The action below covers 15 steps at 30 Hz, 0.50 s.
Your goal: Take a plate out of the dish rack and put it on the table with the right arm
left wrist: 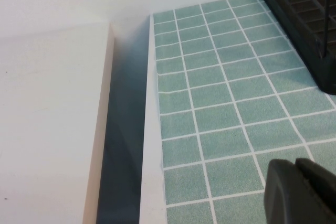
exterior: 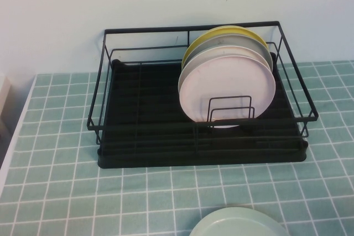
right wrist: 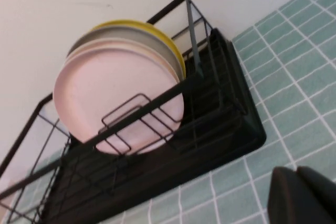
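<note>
The pale pink plate (exterior: 224, 88) stands upright at the front of a stack in the right half of the black dish rack (exterior: 138, 136). It also shows in the right wrist view (right wrist: 113, 95), behind the rack's front rail (right wrist: 131, 116). Behind it stand a white-grey plate (exterior: 243, 45) and a yellow plate (exterior: 221, 30). My right gripper (right wrist: 296, 170) is shut and empty above the mint-green tiled table (right wrist: 299, 93), apart from the rack. My left gripper (left wrist: 295, 162) is shut and empty over the table's left part (left wrist: 220, 103). Neither gripper shows in the high view.
A pale green plate (exterior: 238, 222) lies flat on the table at the front edge, in front of the rack's right half. A white wall stands behind the rack. A white surface (left wrist: 47, 129) lies beyond a gap at the table's left edge.
</note>
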{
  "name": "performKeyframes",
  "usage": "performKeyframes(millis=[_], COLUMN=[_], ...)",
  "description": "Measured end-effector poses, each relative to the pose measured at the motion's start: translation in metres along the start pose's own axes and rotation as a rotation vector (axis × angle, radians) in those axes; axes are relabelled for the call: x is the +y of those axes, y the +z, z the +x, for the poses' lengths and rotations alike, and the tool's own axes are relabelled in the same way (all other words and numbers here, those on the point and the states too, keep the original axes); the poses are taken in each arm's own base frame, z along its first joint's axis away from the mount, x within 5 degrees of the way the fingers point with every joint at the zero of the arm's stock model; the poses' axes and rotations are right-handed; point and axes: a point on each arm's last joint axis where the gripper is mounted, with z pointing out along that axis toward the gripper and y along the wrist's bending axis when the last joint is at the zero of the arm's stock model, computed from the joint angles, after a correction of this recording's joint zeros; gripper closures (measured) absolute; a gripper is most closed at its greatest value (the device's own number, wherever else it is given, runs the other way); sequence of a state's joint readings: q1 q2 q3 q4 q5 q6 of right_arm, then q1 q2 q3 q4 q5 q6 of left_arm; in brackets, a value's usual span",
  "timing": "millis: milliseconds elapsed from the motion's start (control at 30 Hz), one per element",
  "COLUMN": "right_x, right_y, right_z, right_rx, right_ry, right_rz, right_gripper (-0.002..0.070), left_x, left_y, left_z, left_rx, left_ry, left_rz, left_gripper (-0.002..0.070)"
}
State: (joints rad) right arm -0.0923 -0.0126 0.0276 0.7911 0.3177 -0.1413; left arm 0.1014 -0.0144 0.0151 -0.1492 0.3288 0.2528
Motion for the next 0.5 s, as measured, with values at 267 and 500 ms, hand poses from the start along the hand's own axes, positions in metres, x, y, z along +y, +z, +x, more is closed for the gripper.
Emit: performKeyframes(millis=[267,500], right_x=[0.047,0.103], right_y=[-0.001,0.033], right_z=[-0.044,-0.123], right_rx=[0.176,0.358], right_ry=[-0.435,-0.991], right_rz=[-0.071,-0.217], right_gripper=[0.0678,0.0678], left_x=[0.0,0.0], left_y=[0.0,0.0], left_z=[0.0,0.0], left_rx=[0.0,0.0], left_ry=[0.0,0.0], left_rz=[0.0,0.0], left_gripper=[0.0678,0.0678])
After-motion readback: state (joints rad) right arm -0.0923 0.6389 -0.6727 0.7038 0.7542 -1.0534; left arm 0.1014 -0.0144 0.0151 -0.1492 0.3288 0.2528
